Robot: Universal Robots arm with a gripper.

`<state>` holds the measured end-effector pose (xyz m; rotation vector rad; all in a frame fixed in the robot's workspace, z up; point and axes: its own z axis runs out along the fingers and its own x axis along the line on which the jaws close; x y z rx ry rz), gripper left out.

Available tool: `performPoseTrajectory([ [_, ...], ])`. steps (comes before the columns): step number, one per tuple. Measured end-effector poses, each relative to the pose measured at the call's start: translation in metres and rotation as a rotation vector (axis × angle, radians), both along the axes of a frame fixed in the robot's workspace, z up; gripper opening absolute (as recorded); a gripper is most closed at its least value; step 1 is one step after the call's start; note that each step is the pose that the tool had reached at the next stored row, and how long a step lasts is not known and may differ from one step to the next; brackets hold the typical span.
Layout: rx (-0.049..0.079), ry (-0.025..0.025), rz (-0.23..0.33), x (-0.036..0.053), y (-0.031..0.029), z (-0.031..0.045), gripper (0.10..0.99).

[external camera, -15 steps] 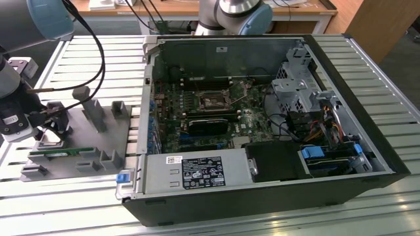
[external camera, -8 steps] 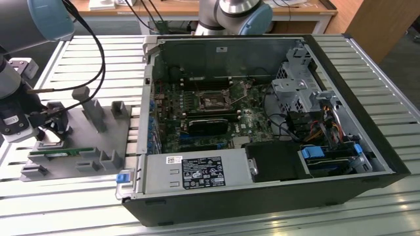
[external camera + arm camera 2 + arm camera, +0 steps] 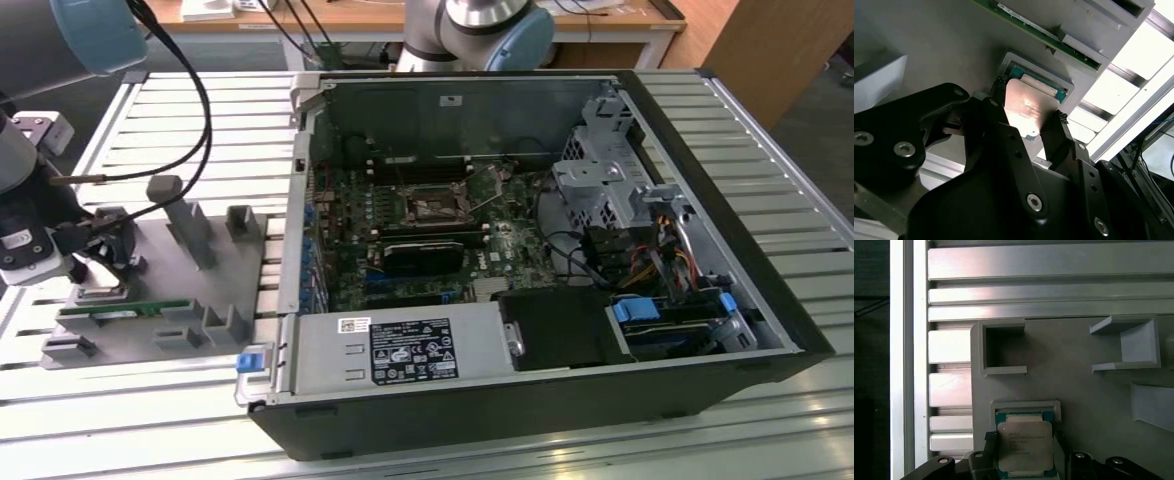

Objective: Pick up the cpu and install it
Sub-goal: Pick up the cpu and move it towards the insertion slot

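Note:
The cpu, a small square chip with a shiny silver top, sits between my black fingers just above its pale square pocket on the grey fixture plate. My gripper is shut on the cpu, with a finger pressed against each of two opposite edges. In the exterior view the gripper hangs low over the fixture plate at that view's left. The motherboard socket lies inside the open computer case, well off to that view's right.
A green memory stick lies in a slot on the fixture plate beside the gripper. Grey upright posts rise from the plate. The case's metal wall stands between plate and motherboard. A black cable loops above.

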<state>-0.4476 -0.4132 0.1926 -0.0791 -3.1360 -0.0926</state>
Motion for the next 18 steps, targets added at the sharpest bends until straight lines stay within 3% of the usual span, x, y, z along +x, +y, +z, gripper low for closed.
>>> performPoseTrajectory([
  [18,0.0,0.0001,0.0,0.0,0.0,0.0351,0.533],
])
